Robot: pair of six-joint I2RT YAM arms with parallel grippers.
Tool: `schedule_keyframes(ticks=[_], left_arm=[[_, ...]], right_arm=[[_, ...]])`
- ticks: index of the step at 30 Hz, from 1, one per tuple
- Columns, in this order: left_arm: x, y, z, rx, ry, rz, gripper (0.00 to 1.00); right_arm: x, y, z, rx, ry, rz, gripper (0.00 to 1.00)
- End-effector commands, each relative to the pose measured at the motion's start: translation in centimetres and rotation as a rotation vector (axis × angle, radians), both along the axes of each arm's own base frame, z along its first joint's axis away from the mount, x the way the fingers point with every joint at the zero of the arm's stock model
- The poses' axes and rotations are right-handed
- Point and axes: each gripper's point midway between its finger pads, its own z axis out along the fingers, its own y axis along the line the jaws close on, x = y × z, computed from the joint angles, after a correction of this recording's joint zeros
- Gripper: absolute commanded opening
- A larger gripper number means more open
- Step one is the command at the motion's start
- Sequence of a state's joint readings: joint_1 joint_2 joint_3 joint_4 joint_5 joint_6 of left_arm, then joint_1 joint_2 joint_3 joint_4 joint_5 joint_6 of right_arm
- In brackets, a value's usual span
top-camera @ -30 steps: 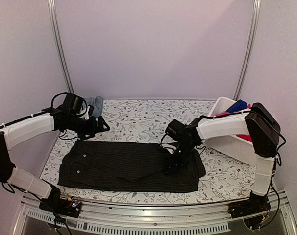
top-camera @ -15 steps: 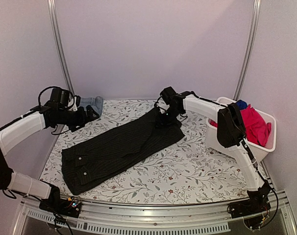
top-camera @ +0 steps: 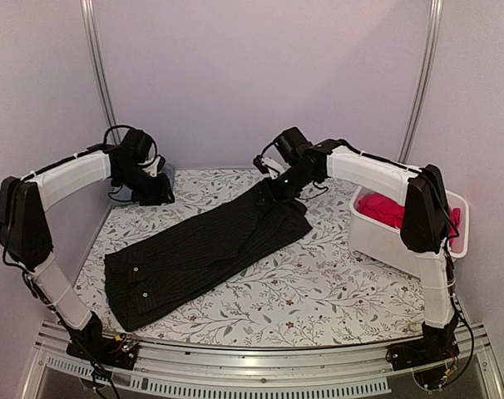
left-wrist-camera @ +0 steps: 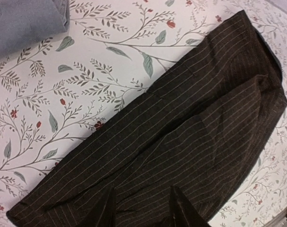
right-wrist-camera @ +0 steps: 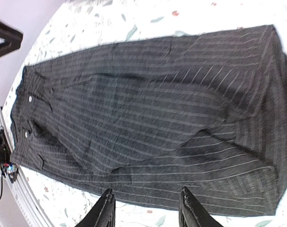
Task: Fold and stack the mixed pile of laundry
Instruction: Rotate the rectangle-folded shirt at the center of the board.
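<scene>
Holds right pincer (right-wrist-camera: 146, 194) agape, empty, above black pinstriped shirt (top-camera: 202, 249) on counter (top-camera: 318, 291); left pincer (left-wrist-camera: 143, 198) likewise agape near denim (left-wrist-camera: 25, 19).

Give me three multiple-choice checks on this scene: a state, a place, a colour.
1. The pinstriped shirt is: A lying flat on the table cover; B balled up; C hanging in mid-air.
2. The red-pink cloth is: A on the shirt; B in the white bin; C on the table cover.
3. The cloth in the far-left corner is: A yellow; B green; C greyish blue.
A: it stretches diagonally across the cover. B: pink shows inside the rim. C: the left wrist view shows it.
</scene>
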State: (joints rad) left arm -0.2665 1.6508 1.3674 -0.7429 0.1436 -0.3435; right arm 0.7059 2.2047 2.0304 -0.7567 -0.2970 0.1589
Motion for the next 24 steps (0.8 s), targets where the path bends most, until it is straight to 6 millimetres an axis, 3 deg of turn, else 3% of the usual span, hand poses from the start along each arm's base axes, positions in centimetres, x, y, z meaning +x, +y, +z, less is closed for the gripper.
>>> schedule_keyframes(ticks=[1,5,9,13,18,21,24], left_arm=[[-2.7,0.7,-3.5,0.240,0.184,-0.112,0.33],[-3.4,0.1,-6.9,0.285,0.285,-0.135,0.16],[-4.6,-0.6,-10.6,0.273,0.372,-0.141,0.07],[-6.3,-1.2,-13.6,0.278,0.446,-0.157,0.06],[-9.2,-3.1,-15.4,0.247,0.503,-0.211,0.06],[-11.1,-6.9,-15.2,0.105,0.515,-0.292,0.04],[-13.3,-11.0,-14.3,0.007,0.531,-0.370,0.04]], right_arm=[[-4.8,0.6,-5.3,-0.074,0.133,0.090,0.44],[-4.6,1.0,-7.2,-0.081,0.146,0.083,0.43],[-3.3,1.5,-9.1,-0.081,0.164,0.055,0.41],[-2.7,0.3,-13.1,-0.124,0.236,0.012,0.39],[-1.3,-2.8,-16.0,-0.180,0.261,-0.052,0.37],[0.6,-4.8,-17.1,-0.190,0.257,-0.094,0.36],[4.1,-5.9,-17.1,-0.163,0.231,-0.141,0.32]])
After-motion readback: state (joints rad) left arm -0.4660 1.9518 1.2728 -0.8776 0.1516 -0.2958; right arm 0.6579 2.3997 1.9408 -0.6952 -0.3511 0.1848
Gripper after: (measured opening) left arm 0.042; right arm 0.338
